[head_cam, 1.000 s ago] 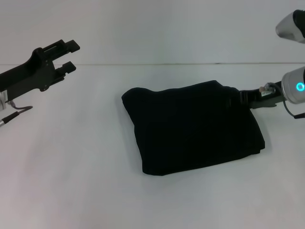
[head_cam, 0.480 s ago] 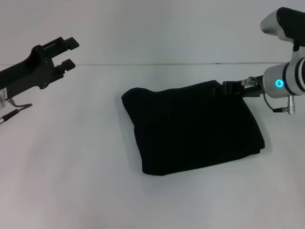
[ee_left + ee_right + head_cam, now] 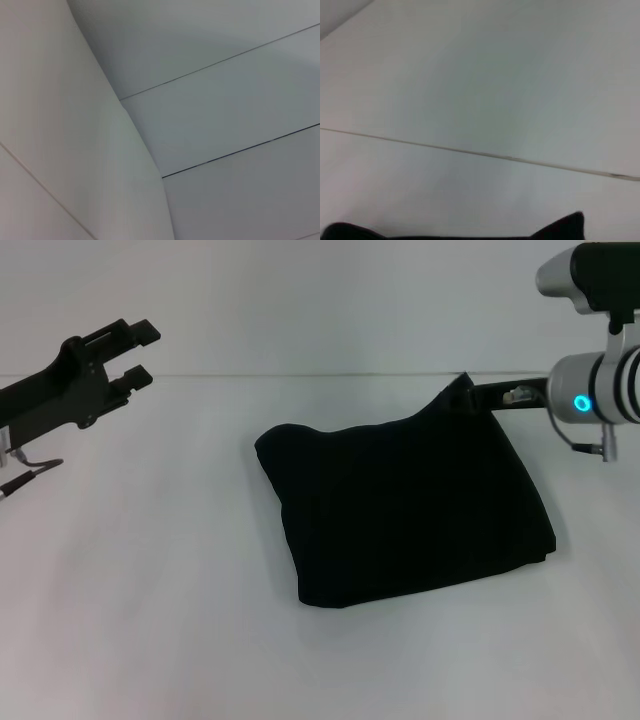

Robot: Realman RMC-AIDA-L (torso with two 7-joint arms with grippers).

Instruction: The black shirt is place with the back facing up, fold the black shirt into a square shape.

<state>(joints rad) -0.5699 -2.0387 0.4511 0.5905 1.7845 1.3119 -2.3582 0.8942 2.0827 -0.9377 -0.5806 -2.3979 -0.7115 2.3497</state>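
head view: my right end effector (image 3: 478,393) is part open at the black shirt (image 3: 400,505), upper right, its corner raised off the tabletop (image 3: 150,620). left end effector (image 3: 135,352) gapes empty, upper left. right wrist view: shirt edge along bottom.

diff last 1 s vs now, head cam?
The right gripper rose at the far right corner of the black shirt, pulling that corner up into a peak and opening partway. The rest of the folded shirt stayed flat on the white table. The left gripper stayed raised at the left, open.
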